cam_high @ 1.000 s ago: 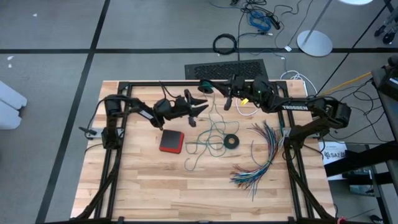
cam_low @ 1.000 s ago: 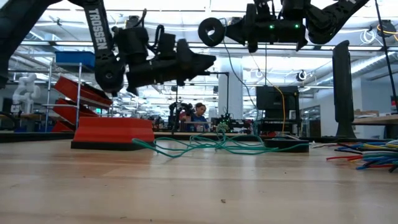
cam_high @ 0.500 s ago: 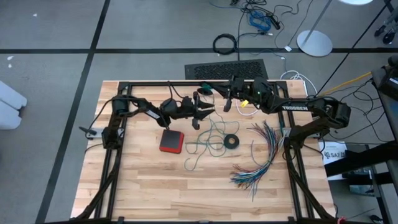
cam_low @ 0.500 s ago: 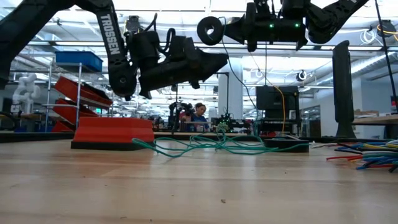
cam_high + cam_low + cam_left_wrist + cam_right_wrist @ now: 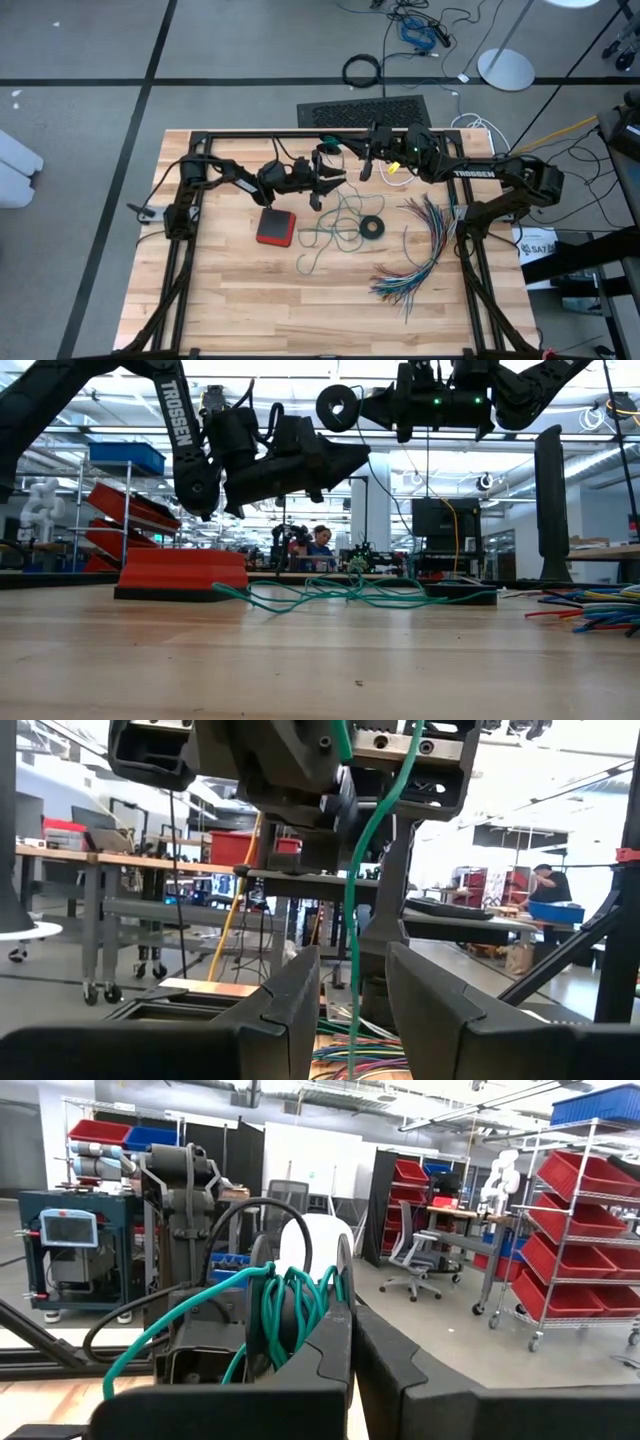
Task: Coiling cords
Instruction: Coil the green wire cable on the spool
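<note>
Left to right across the table. The left claw (image 5: 330, 181) hangs above the table at its far side, fingers spread partway; the green cord (image 5: 349, 940) runs down through the gap between them without being clamped, probably so the cord can slide and be guided as it is taken up. Below and nearer than this claw lies a red block (image 5: 275, 228), apart from the cord.

Just beyond the left claw's tips, the right claw (image 5: 340, 146) is held high over the table, fingers pressed together on a small spool (image 5: 300, 1295) that already carries several turns of green cord; holding it aloft likely keeps the strand taut from the table. Below the two claws, the rest of the green cord lies in a loose tangle (image 5: 335, 228) on the wood. Beside the tangle sits a black ring (image 5: 373, 227), and further right a fan of coloured wires (image 5: 420, 255), well clear of both claws. Most of the cord appears uncoiled.
</note>
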Tool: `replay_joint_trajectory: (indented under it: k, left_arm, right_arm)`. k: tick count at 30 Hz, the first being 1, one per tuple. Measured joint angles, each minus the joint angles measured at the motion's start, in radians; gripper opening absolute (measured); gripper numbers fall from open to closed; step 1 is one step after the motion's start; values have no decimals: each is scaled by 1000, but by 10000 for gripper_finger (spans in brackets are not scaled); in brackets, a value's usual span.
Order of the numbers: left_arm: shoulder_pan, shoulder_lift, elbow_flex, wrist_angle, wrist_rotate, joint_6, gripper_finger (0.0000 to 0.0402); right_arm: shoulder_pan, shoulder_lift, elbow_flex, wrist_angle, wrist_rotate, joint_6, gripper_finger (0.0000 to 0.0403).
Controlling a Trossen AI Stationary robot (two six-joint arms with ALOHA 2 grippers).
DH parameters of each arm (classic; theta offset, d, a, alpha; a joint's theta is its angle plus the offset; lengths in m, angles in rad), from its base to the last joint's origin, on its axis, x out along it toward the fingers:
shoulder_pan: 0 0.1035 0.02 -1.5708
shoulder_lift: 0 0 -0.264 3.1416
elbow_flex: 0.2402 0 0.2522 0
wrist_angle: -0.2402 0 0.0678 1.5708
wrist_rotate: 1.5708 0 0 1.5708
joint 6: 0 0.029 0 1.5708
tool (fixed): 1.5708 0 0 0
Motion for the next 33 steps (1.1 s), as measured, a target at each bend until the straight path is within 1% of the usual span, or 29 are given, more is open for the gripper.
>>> replay_joint_trajectory:
  k: [13, 16, 18, 21, 23, 26, 33]
  left_arm:
    - [-22, -1, 44, -88, -17, 0, 122]
    - [-20, -1, 45, -90, -16, 0, 112]
    - [-17, -1, 44, -89, 12, 4, 99]
    - [-14, -1, 38, -77, 90, 39, 80]
    - [-12, -1, 38, -77, 124, 45, 70]
    - [-7, -1, 38, -80, 135, 53, 63]
    - [26, -1, 29, -84, 185, 44, 61]
  right_arm:
    - [34, 0, 1, 8, 0, -4, 0]
    - [39, 0, 1, 8, 0, -4, 0]
    - [42, 0, 0, 7, 0, -3, 0]
    - [47, 0, 1, 0, 0, -3, 0]
    - [50, 0, 1, -5, 0, -3, 0]
    - [54, 0, 1, -8, 0, -5, 0]
    - [58, 0, 1, -9, 1, -8, 0]
